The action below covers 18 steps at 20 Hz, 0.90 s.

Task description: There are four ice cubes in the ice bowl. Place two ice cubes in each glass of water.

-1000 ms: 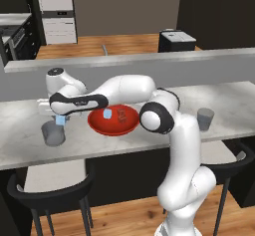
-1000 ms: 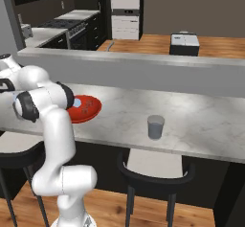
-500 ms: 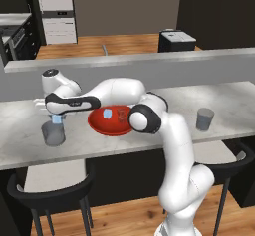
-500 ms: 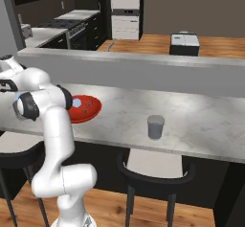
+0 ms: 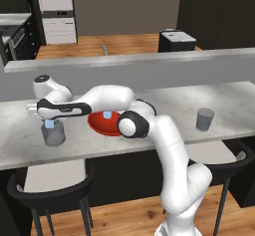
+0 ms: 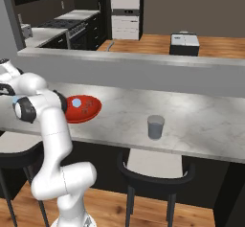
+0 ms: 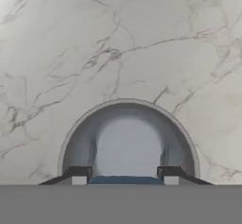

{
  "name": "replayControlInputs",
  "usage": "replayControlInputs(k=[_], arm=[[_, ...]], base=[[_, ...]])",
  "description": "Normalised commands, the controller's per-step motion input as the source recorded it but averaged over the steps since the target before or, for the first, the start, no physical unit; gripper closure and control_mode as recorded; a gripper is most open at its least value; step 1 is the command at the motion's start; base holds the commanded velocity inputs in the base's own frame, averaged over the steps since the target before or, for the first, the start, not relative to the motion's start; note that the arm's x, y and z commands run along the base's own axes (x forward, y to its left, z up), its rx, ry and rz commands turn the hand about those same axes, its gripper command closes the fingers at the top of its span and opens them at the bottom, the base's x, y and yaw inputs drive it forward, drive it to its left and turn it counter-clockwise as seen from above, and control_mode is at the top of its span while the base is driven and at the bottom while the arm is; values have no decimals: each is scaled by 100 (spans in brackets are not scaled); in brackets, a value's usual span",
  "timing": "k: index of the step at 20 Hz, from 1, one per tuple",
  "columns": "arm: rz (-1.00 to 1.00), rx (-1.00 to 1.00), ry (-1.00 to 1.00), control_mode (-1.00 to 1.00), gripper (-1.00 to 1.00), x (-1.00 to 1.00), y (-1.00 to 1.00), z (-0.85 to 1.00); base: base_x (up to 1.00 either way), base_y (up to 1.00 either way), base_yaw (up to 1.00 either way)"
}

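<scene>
In the left base view my gripper (image 5: 49, 121) hangs just above the left glass of water (image 5: 53, 134), shut on a pale blue ice cube (image 5: 49, 124). In the hand view the open mouth of this tumbler (image 7: 127, 138) lies straight below, and the ice cube (image 7: 125, 181) sits between my two fingertips (image 7: 78, 174). The red ice bowl (image 5: 102, 125) stands just right of that glass with an ice cube (image 5: 106, 114) in it. From the right side the ice bowl (image 6: 88, 112) shows a cube (image 6: 76, 103). A second glass of water (image 5: 204, 119) stands far right, also seen from the right side.
A raised grey ledge (image 5: 149, 60) runs behind the marble counter (image 5: 164, 105). Dark stools (image 5: 50, 185) stand under the counter's front edge. A dark box (image 5: 177, 40) sits on the floor beyond.
My hand has shifted a little to the left with the ice cube, from the bowl's side to right over the left glass. The bowl and both glasses stayed put.
</scene>
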Motion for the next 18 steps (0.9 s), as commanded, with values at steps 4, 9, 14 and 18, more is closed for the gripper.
replayControlInputs(k=[4, 9, 14, 18], arm=[[0, 0, 0, -100, 100, 4, 18, -24], [0, 0, 0, -100, 100, 21, 3, -14], [0, 0, 0, -100, 100, 25, 0, 0], [0, 0, 0, -100, 100, 23, 2, -2]], base=[[0, 0, 0], [0, 0, 0], [0, 0, 0], [0, 0, 0]])
